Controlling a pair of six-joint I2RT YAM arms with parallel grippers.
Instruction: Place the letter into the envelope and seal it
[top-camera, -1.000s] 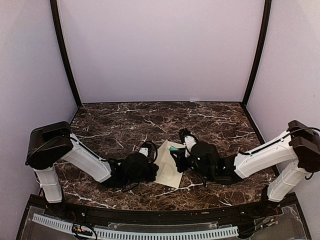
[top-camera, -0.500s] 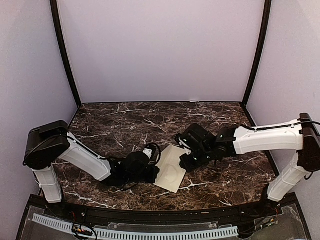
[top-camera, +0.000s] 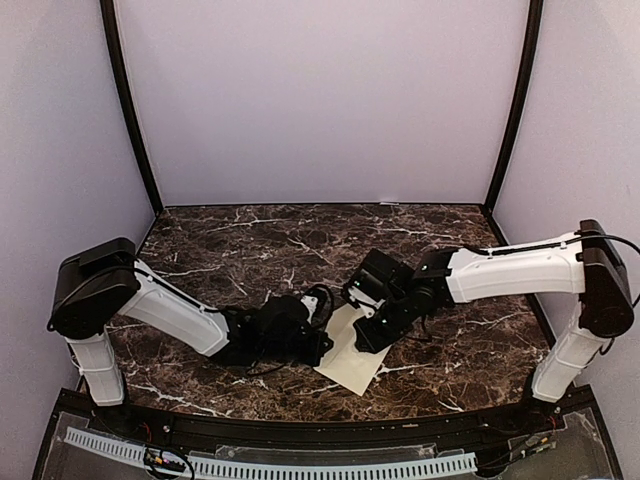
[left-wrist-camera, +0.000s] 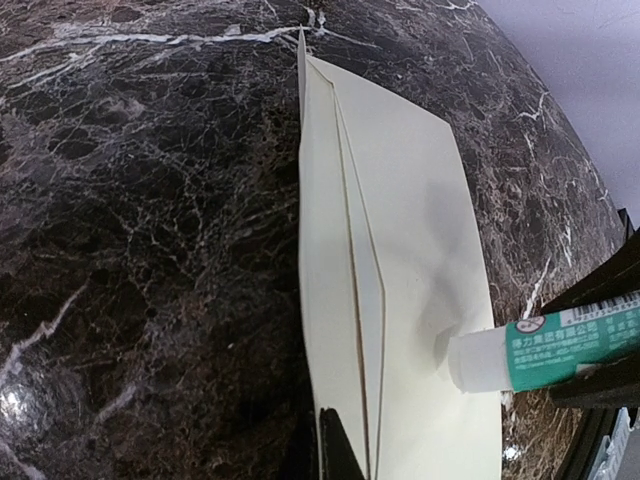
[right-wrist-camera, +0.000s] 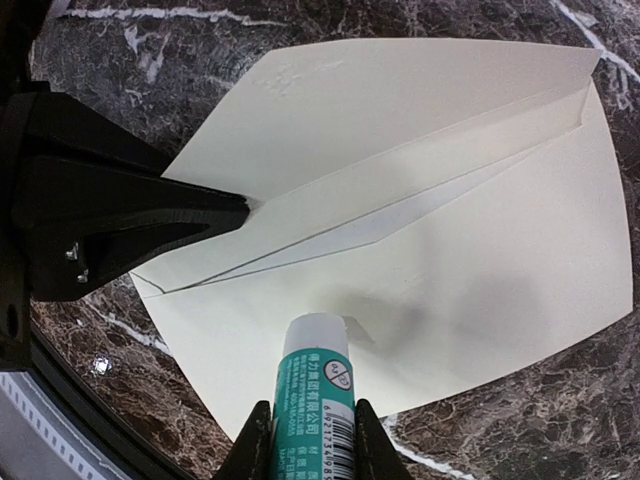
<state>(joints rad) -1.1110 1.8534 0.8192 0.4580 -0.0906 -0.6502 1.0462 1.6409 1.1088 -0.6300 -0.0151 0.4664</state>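
The left gripper (right-wrist-camera: 235, 207) lies low on the marble table (top-camera: 230, 250), jaws pressed together. Its tip meets the near edge of the envelope (top-camera: 352, 358) at the flap fold, but no view shows whether paper sits between the jaws. The overhead view hides this contact under the black wrist, and the left wrist view cuts the finger off at the frame's bottom edge. The envelope lies flat between the two grippers, its flap (right-wrist-camera: 400, 90) open. The faint emblem (right-wrist-camera: 285, 78) shows only in the right wrist view. The letter cannot be made out. The right gripper (right-wrist-camera: 312, 440) pinches a green glue stick (right-wrist-camera: 312, 385), its white tip touching the envelope body.
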